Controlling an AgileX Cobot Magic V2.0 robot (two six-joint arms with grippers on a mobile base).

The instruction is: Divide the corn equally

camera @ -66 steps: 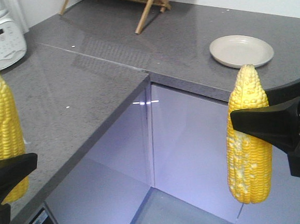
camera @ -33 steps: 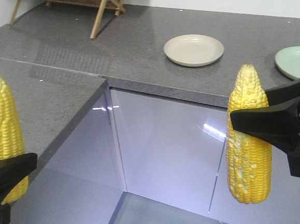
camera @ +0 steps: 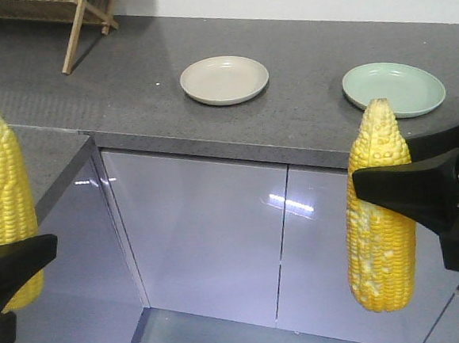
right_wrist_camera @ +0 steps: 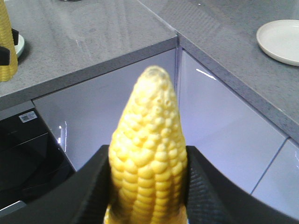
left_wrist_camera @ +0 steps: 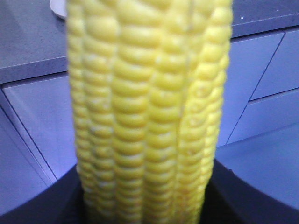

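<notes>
Left cob (camera: 1,197): upright, pale tip up, in the air off the bench (camera: 128,92). The left gripper (left_wrist_camera: 145,210) clamps it low down, with a finger tight on each side. The front view crops it at the frame's left edge. In the left wrist view it fills the frame, blurred, with tip and base out of shot.

Right cob (camera: 379,207): upright, tip up, whitish patches on the lower half, also in the air. The right gripper (right_wrist_camera: 148,186) pinches it around mid-length. The front view shows one finger, the other is behind the cob. The right wrist view shows both hard against it.

Beige plate (camera: 224,80) sits mid-bench. Green plate (camera: 393,89) is toward the right end, near the front edge, and the right cob's tip covers a bit of its near rim.

Wooden rack (camera: 82,16) is in the far left corner, top cut off.
</notes>
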